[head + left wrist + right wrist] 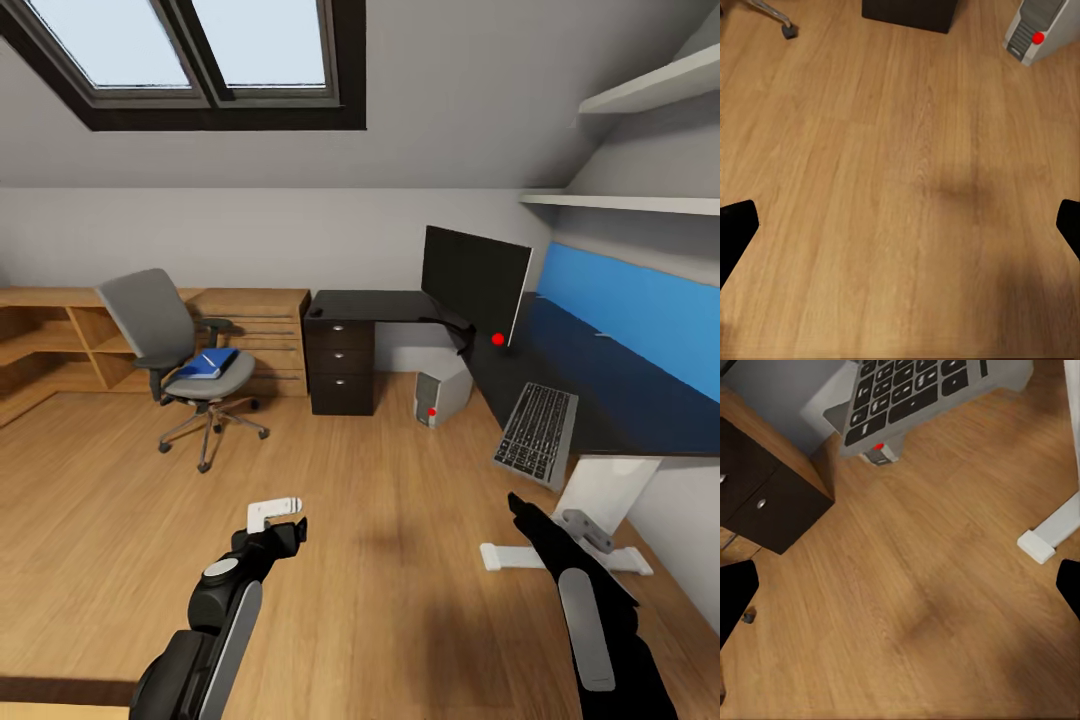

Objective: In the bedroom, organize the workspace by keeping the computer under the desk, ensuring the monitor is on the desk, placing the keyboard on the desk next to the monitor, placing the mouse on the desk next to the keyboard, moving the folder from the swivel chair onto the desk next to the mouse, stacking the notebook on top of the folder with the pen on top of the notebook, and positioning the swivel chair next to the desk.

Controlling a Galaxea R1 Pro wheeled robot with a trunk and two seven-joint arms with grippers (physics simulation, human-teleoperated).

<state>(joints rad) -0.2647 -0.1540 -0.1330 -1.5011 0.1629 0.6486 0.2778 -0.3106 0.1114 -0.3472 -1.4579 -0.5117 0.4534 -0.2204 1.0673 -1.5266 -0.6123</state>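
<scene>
Both grippers hung over bare wooden floor [380, 560], the left gripper [900, 225] and right gripper [900, 592] each with fingers spread wide, nothing between them. The bright blue flat folder [208, 362] lay on the grey swivel chair [165, 345] at mid-left. At right, the grey-framed black keyboard [538, 433] overhung the long black desk [620, 400] edge near the wide black monitor [472, 280]; the silver-grey tower computer [440, 392] sat underneath.

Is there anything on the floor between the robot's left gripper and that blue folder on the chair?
Nothing visible. Bare wooden floor stretches from the left gripper to the swivel chair, where the folder lies on the seat. The chair's armrests flank the seat, but its front edge is open.
</scene>
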